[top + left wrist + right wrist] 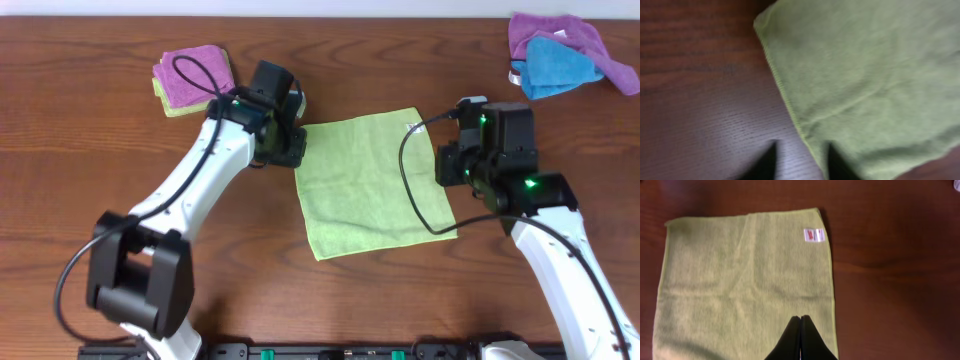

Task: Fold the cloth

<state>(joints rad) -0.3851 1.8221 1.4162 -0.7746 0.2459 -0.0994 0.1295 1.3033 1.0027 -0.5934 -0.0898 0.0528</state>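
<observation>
While the cloth [375, 185] lies spread flat on the wooden table [90, 150] between both arms, I can see its white tag [814, 235] near one corner. My left gripper [801, 155] straddles the cloth's edge, jaws parted. My right gripper [800, 337] hangs over the opposite side, jaws pressed together on nothing. A folded purple cloth [195, 75] lies far left and a blue cloth [560, 68] far right.
</observation>
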